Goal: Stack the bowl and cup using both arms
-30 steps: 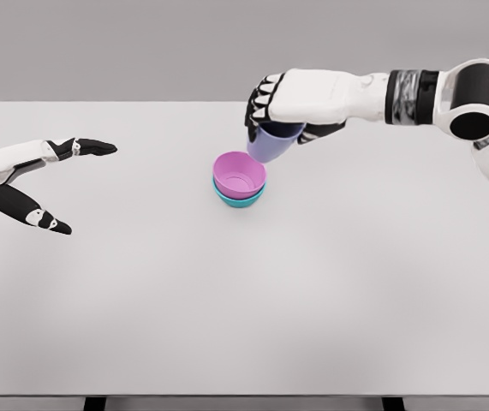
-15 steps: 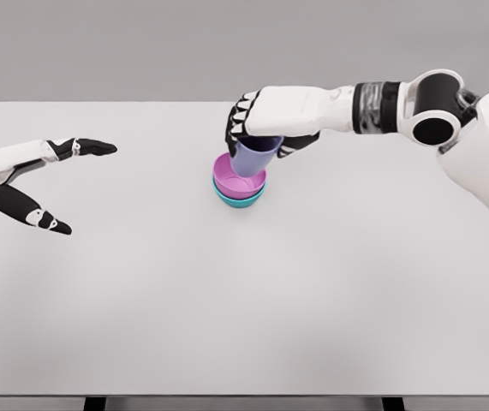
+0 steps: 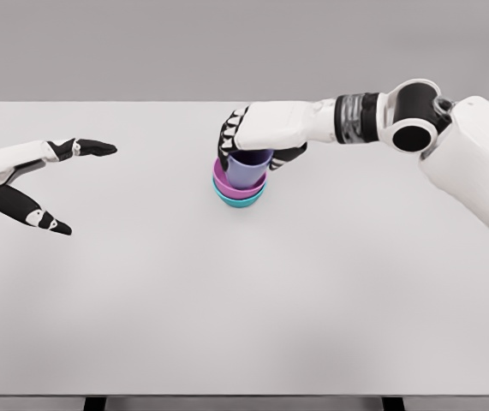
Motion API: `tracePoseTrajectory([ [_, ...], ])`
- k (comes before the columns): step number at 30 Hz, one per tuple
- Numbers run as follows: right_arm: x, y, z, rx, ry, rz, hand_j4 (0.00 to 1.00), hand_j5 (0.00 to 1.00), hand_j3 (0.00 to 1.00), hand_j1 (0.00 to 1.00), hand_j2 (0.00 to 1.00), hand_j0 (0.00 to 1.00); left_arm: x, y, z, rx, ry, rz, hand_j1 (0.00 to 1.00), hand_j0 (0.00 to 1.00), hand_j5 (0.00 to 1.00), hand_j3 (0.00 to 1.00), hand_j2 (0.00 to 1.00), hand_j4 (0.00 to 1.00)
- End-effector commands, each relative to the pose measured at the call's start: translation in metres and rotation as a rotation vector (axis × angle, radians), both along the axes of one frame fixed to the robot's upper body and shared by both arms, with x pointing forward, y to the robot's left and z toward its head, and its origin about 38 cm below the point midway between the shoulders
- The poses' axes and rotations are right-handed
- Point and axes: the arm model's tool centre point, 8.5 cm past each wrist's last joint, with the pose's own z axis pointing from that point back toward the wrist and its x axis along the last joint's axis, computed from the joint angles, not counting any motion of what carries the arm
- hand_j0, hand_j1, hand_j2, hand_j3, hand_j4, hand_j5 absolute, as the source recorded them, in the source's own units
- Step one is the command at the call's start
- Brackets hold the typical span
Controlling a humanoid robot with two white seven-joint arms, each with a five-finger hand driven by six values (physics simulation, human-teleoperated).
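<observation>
1. Seating lavender plastic cup (image 3: 248, 168) in pink bowl (image 3: 220, 178), nested on teal bowl (image 3: 239, 199); right robot hand (image 3: 253, 141) clamped on the cup.
2. Left robot hand (image 3: 34, 175) spread, holding nothing.
3. Remaining, I judge: release.

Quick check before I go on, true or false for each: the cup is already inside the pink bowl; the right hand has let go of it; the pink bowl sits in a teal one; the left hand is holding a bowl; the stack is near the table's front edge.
1. The purple cup sits inside the pink bowl. True.
2. The right hand has let go of the cup. False: its fingers are wrapped around the cup's upper part.
3. The pink bowl is nested in a teal bowl. True.
4. The left hand holds a bowl. False: it is open and empty, off to the left above the table.
5. The stack is near the table's front edge. False: it stands toward the far side.
</observation>
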Motion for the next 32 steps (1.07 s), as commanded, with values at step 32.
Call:
tracePoseTrajectory([
  [32, -0.023, -0.218, 0.005, 0.023, -0.01, -0.427, 1.0, 1.0, 1.0, 1.0, 1.0, 1.0, 0.001, 0.001, 0.0, -0.009, 0.003, 0.006, 1.0, 1.0, 1.0, 1.0, 1.0, 1.0],
])
